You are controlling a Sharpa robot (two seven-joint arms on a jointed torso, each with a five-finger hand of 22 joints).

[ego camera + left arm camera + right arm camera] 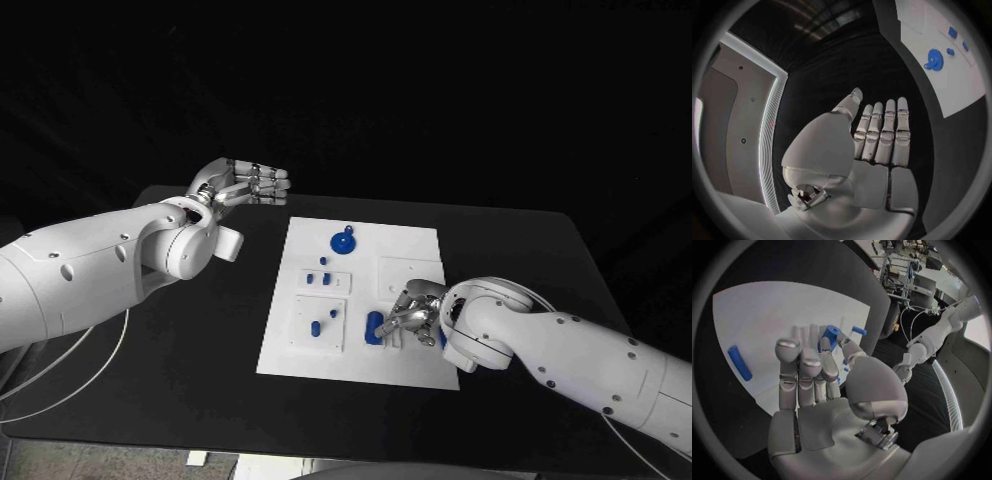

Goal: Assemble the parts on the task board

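head view: white board (361, 350) mid-table (188, 370); left hand (242, 184) off the board near the table's far left corner, right hand (414, 312) over the board's right near part, just beside a blue block (374, 327); blue disc (343, 242) near the far edge.
left wrist view: left hand (873, 145) flat, fingers straight and pressed together, holding nothing; board (942, 55) well apart.
right wrist view: right hand (817, 375) pinching a blue cylinder (829, 336) at its fingertips above the board (773, 315); blue bar (739, 362) lying on the board.

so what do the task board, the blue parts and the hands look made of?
Task board: likely matte white plastic, flat, no glare.
Round blue part: probably plastic, uniform saturated colour, moulded look.
Right hand: silver, metallic-looking finger segments with a soft sheen; could be painted plastic.
Left hand: same silver finish.
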